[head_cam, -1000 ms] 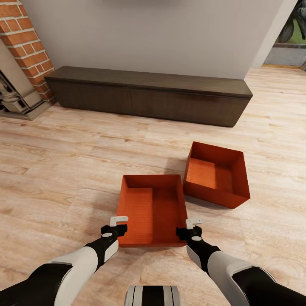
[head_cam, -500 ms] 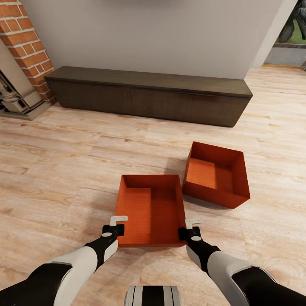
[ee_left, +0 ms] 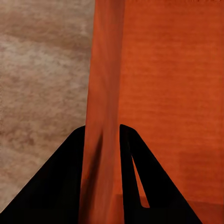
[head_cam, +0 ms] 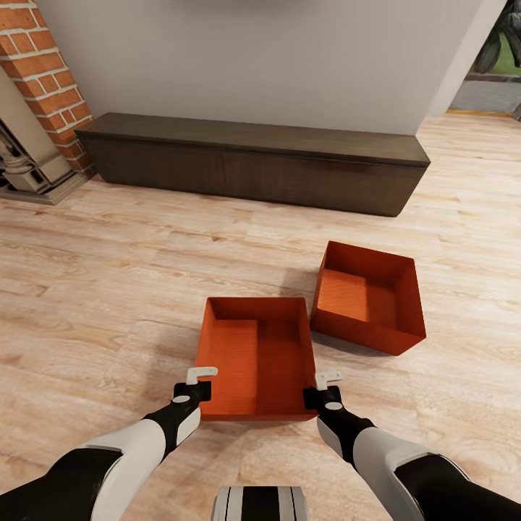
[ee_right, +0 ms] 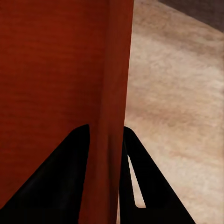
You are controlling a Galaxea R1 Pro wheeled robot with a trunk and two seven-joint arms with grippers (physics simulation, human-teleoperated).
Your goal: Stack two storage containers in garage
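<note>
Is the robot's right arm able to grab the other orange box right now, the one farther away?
Probably not. The right gripper is shut on the near container's wall, so it's busy. The far container sits apart on the wood floor, nothing covering it.

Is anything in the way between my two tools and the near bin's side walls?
Nothing visible. The left tool straddles the near container's left wall, the right tool its right wall, fingers pressed against each wall. The second container sits apart, farther right.
</note>
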